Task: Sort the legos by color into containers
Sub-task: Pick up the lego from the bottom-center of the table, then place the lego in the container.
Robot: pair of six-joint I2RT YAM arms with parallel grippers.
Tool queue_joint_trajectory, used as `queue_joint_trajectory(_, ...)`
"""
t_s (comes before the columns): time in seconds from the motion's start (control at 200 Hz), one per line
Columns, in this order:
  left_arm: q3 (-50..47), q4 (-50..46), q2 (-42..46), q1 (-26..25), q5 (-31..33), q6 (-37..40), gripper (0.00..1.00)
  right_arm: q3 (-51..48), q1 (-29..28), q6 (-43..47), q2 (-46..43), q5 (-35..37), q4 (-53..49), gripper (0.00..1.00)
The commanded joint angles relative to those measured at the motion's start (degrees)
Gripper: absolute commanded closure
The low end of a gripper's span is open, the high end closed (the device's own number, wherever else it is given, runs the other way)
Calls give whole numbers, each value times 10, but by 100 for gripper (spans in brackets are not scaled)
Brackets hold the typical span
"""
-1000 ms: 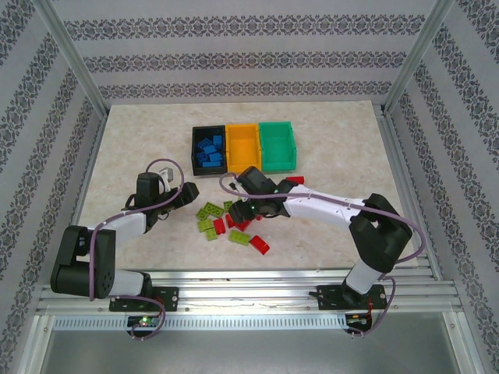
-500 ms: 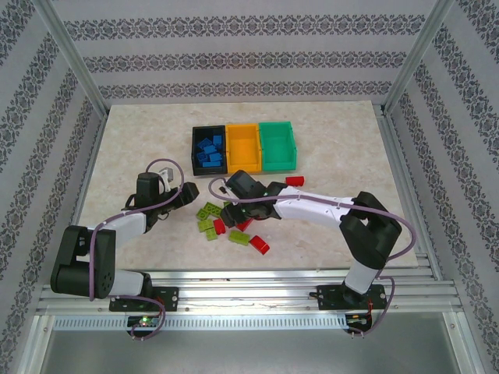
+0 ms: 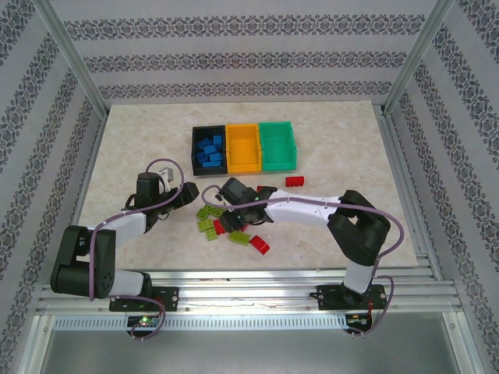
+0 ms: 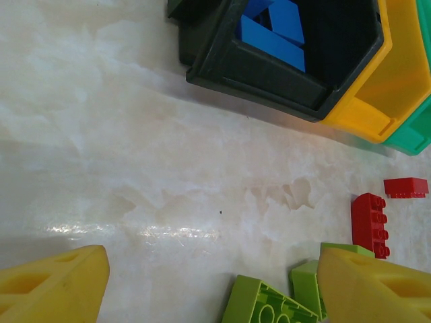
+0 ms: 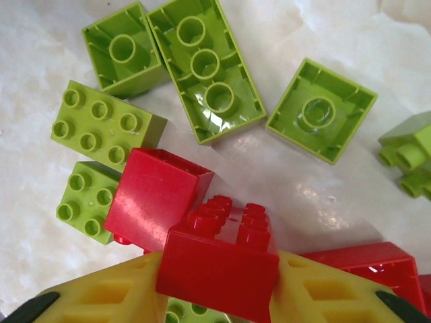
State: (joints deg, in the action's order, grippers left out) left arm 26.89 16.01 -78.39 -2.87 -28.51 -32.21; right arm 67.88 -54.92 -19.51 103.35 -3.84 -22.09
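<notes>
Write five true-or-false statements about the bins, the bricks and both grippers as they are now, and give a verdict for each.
1. The black bin holds blue bricks. True.
2. The right gripper is clamped on a lime green brick. False: a red brick sits between its fingers.
3. The left gripper holds a brick. False: it is open, with nothing between its fingers.
4. The green bin looks empty. True.
5. Every red piece is already in the orange-yellow bin. False: that bin looks empty, and a loose red brick lies on the table near the green bin.
</notes>
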Motion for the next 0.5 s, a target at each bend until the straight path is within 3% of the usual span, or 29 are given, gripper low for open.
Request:
queue_joint_trajectory(0.0,8,7,5,9,-9,0,19,19,-3,5,-9,22,-16,63)
queue_joint_trajectory(0.215,9,9,2,10,-11,0,19,35,24,20,-56,30,-9,63)
queue_joint_trajectory(0.495,9,15,-13,9,-11,0,19,112,146,1,-40,14,43,63)
